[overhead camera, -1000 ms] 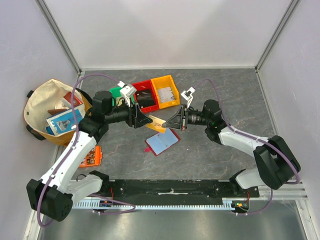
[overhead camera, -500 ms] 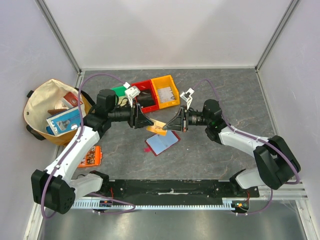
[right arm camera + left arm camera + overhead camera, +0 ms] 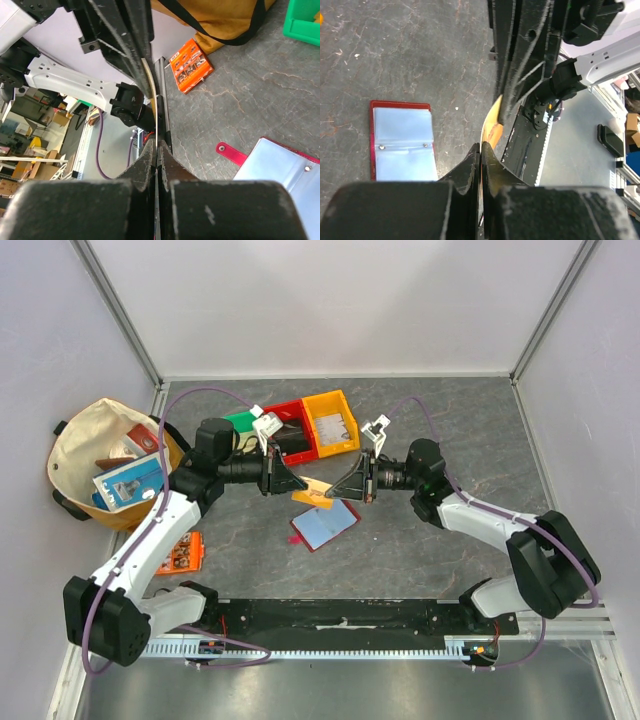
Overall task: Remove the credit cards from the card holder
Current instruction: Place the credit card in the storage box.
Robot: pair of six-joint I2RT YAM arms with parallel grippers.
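— Step?
— Handover of card [image 3: 313, 491]: pinched by right fingers [image 3: 350, 483] and by left fingers [image 3: 283, 480]. Holder [image 3: 325, 524] open on surface, just below both.
— Next?
— Probably loosen right, carry off left.

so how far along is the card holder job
Done: the card holder lies open on the table, with one orange card out. In hand: that card, pinched by the left fingers and right fingers together. Left: put it down; the visible sleeves look empty.

Held between left gripper [image 3: 481, 146] and right gripper [image 3: 156, 145], the credit card [image 3: 313, 492] shows edge-on in the right wrist view, its print unreadable; the card holder [image 3: 282, 165] beside the right gripper runs off frame.
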